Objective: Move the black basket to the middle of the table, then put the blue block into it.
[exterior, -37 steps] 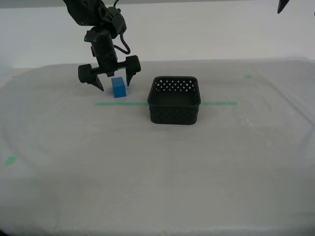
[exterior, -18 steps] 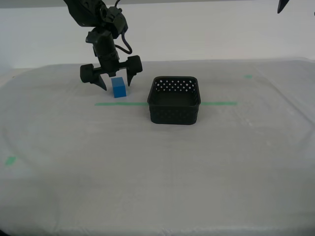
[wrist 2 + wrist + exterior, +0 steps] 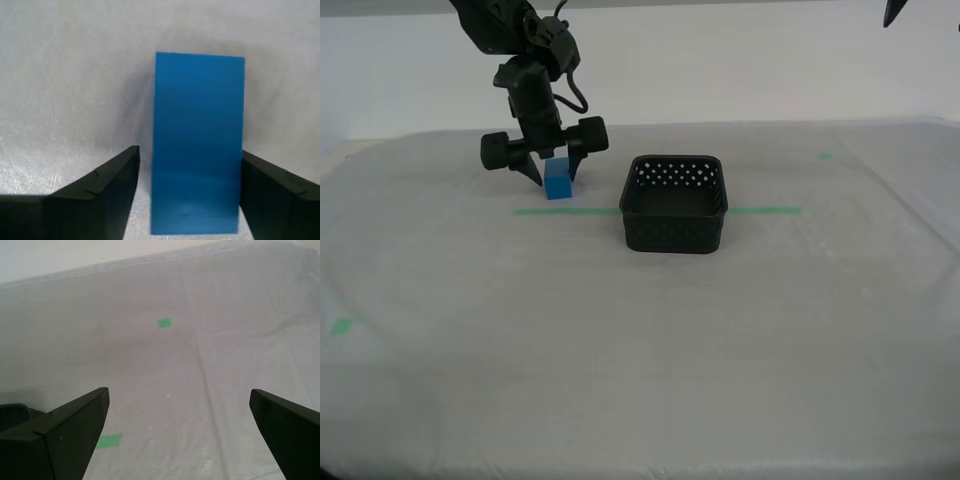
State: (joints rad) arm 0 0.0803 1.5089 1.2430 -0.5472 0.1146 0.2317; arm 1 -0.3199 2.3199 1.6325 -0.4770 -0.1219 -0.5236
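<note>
Since jaws narrowed: second gripper astride blue block.

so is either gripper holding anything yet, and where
Not clearly: my second gripper straddles the blue block, one finger at its side, a gap at the other. My first gripper is empty.

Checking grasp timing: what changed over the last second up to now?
My second pincer narrowed around the blue block, which now sits between the fingers; one side appears to touch, the other still shows a slim gap, so no firm hold yet. The block shifted slightly toward the exterior view's left. The black basket stayed on the green tape line. My first pincer is open over bare table.
</note>
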